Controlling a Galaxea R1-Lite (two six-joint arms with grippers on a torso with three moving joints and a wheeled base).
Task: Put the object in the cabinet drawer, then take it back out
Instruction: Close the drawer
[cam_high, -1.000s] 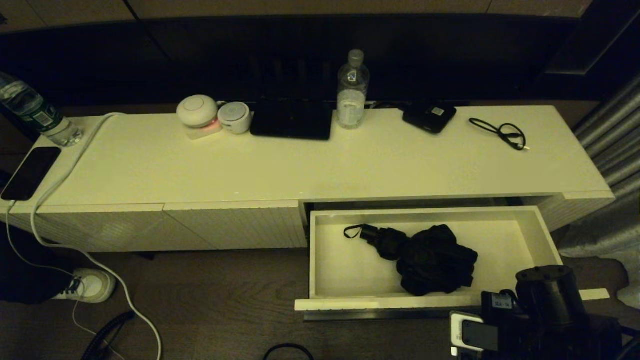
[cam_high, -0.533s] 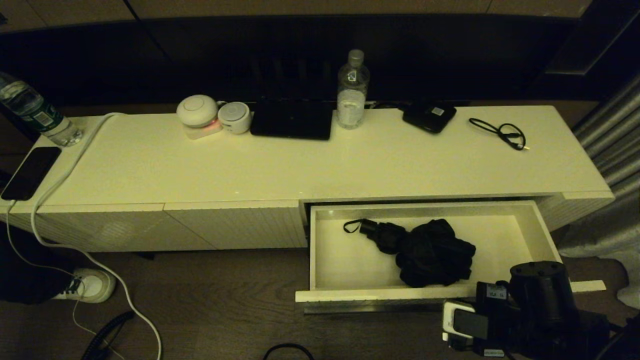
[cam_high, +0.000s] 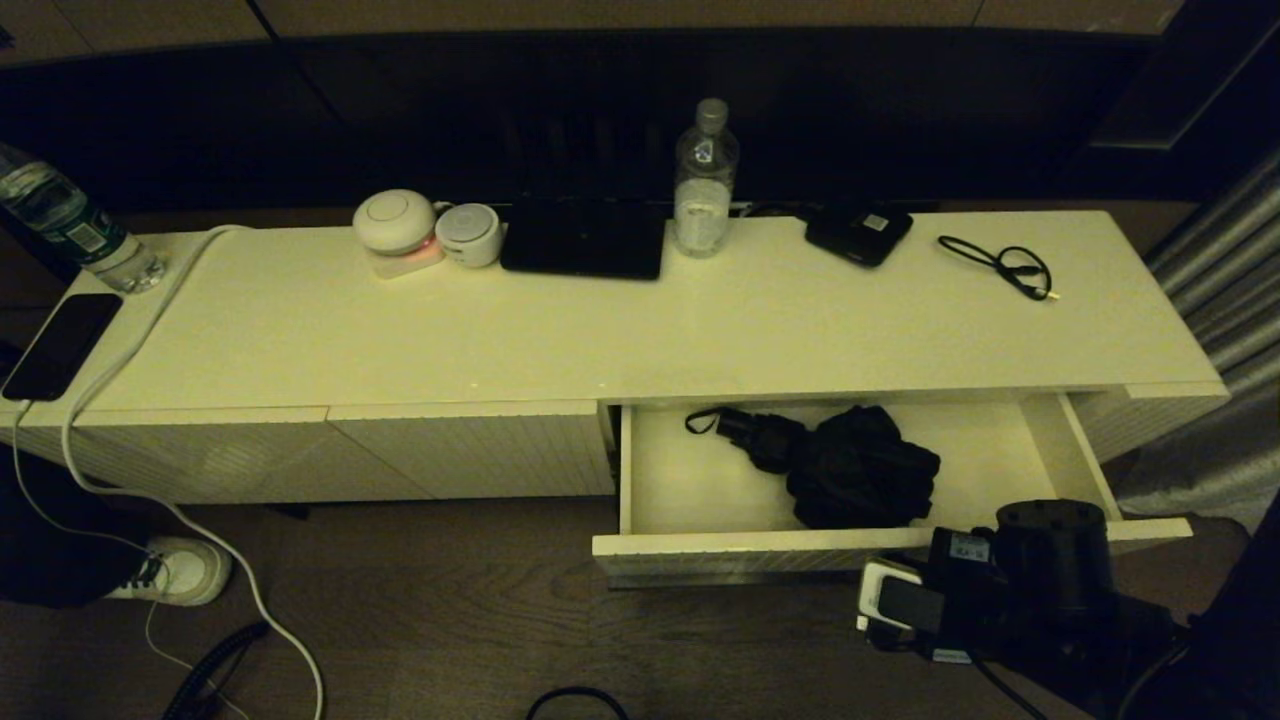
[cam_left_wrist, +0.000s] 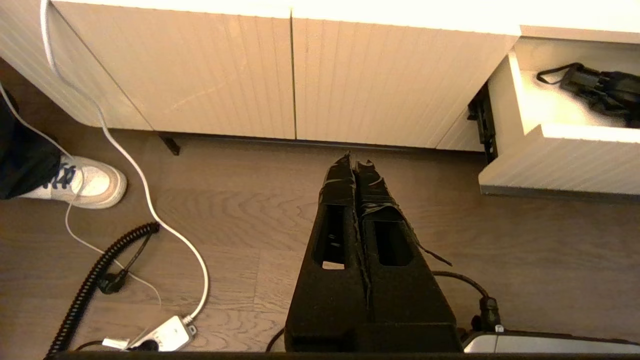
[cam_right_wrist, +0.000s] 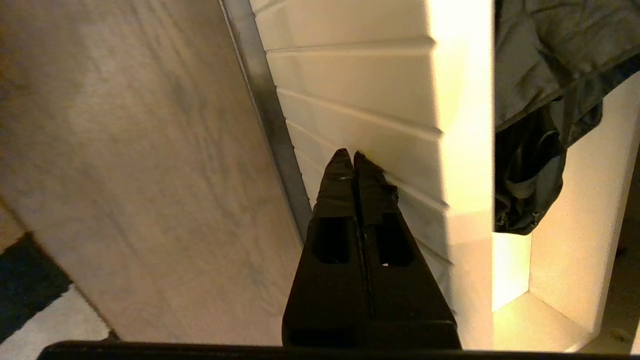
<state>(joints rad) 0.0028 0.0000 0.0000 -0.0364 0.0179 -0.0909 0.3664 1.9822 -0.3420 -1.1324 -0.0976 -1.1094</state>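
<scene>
Drawer (cam_high: 760, 553) pushed inward, right gripper (cam_right_wrist: 353, 156) pinched against ribbed front.

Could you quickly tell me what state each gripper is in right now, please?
Left gripper: shut, holding nothing, parked above the floor.
Right gripper: shut, holding nothing, tips against the ribbed front of the cabinet drawer.

The object (cam_high: 850, 470), a crumpled black fabric bundle with a thin strap loop at its left end, was seen lying inside the cabinet drawer (cam_high: 760, 552), slightly left of centre on the pale floor. The drawer, cream-white with a ribbed front, was found partly pulled out, its rear portion hidden beneath the cabinet top.
</scene>
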